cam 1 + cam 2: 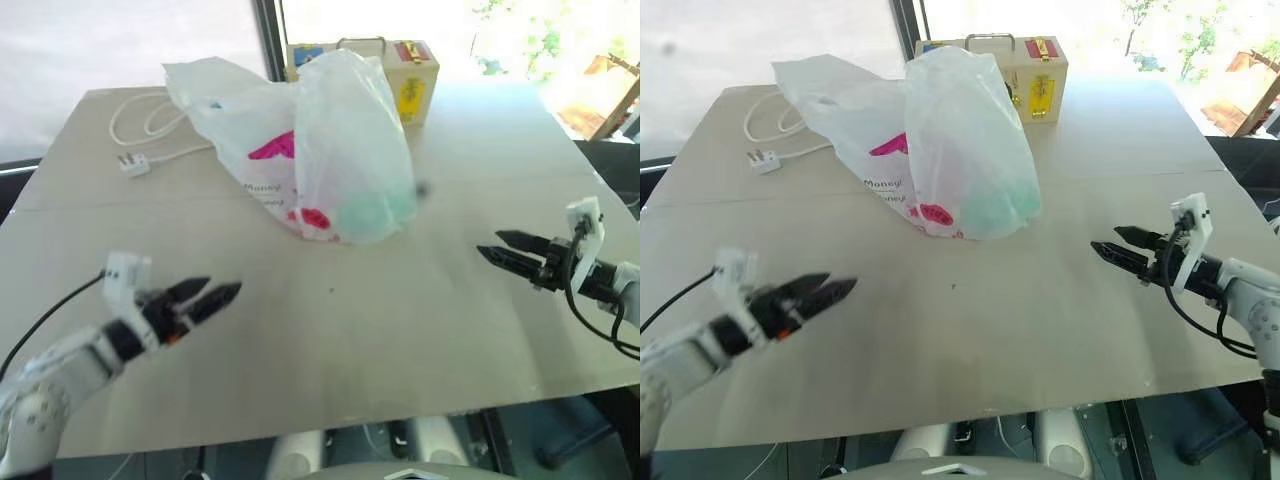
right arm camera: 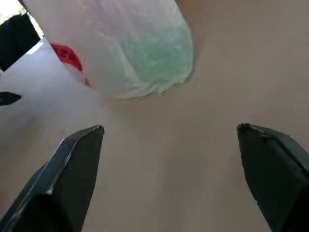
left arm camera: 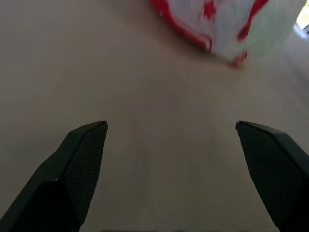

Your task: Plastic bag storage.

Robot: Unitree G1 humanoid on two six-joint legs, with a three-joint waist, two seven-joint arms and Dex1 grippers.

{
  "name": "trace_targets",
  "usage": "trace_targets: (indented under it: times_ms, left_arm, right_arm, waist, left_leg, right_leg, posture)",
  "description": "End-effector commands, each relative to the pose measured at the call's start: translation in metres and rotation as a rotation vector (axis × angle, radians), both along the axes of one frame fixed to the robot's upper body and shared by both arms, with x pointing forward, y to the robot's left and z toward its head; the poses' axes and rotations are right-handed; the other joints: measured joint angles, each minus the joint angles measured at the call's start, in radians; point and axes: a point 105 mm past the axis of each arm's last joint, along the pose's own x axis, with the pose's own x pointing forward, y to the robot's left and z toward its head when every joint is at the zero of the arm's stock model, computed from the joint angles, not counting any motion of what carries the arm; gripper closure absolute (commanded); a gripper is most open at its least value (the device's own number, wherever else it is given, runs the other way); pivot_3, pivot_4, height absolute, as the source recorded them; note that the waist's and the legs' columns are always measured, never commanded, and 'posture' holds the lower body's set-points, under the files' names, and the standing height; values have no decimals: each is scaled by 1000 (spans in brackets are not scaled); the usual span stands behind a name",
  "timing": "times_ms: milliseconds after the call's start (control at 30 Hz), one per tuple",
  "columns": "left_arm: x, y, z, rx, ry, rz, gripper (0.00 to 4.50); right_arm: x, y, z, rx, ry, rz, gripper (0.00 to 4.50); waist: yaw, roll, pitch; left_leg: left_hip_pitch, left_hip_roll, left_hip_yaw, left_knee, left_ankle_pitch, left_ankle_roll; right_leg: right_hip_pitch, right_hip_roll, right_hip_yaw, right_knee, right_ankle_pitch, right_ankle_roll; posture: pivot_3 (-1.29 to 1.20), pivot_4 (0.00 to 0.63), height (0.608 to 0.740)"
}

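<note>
One plastic bag (image 1: 320, 150) stands puffed up on the far half of the table (image 1: 400, 330), a little left of the middle; it touches neither pincer. Something pale green shows through its near right corner, and pink and red print marks its near face. Just behind it, at the far edge, sits one wooden box (image 1: 412, 80) with a metal handle; to the far left lies one white cable with a plug (image 1: 135, 160).

There are two pincers, both empty, each with its fingers spread wide apart. The left gripper (image 1: 212, 297) hovers over the near left part of the table and points toward the middle; the right gripper (image 1: 500, 247) hovers at the right side and points left.

The relation that matters: the bag lies farther off and inward from both, so far and to the right of the left gripper, far and to the left of the right gripper; in the right wrist view the green corner lies just ahead of the fingers (image 2: 72, 164). The bag's long axis runs roughly from far left to near right. Both sit well apart from it; the right gripper looks the nearer, facing that near right end, so it seems better placed to take hold first.
</note>
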Motion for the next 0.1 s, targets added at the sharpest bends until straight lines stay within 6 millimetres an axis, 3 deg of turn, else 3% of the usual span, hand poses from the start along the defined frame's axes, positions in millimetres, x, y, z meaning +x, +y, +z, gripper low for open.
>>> trace_targets:
  times_ms: [33, 100]
  left_arm:
    - [3, 7, 12, 53, -145, 38, 0]
    - [6, 8, 16, 30, -200, 73, 0]
  right_arm:
    - [-2, -11, -11, -142, -95, 48, 49]
    - [3, -15, -14, -118, -98, 45, 49]
  waist:
    - [7, 2, 0]
    - [8, 2, 0]
  left_leg:
    - [5, 1, 0, 0, -2, -4]
    - [4, 3, 3, -1, -3, -4]
  right_leg:
    - [5, -2, -2, -1, 0, 0]
    - [6, -7, -7, -1, -1, 0]
  posture:
    - [0, 150, 740]
    - [0, 150, 740]
